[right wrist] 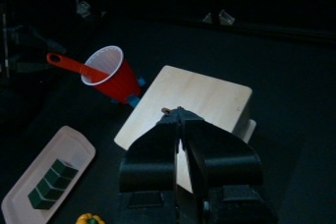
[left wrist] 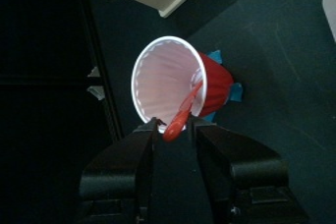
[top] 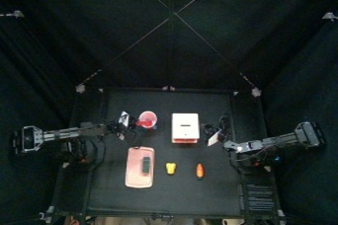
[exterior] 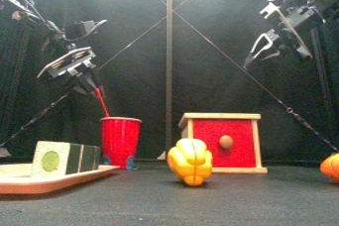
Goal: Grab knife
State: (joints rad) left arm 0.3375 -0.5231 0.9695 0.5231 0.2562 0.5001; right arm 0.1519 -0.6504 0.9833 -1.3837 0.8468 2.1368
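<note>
My left gripper (left wrist: 178,138) hangs over the red cup (left wrist: 178,76), and its jaws close on the tip of the red knife's (left wrist: 188,105) handle, which leans out of the cup's mouth toward me; the jaws stand fairly wide, with the handle between them. In the front view the knife (exterior: 99,101) slants from my left gripper (exterior: 82,71) in the upper left down into the cup (exterior: 121,141), which stands left of centre on the black table (exterior: 252,200).

My right gripper (right wrist: 178,120) has its jaws pressed together with nothing between them. It hangs high in the upper right of the front view (exterior: 275,42), above the red box (exterior: 223,142), whose pale wooden top (right wrist: 191,105) fills the middle of my right wrist view.

Along the front of the table, a pink tray (exterior: 54,178) with a green-and-white block (exterior: 56,160) lies at lower left, a yellow pepper (exterior: 191,162) sits at centre, and an orange thing (exterior: 330,167) is cut by the right edge.
</note>
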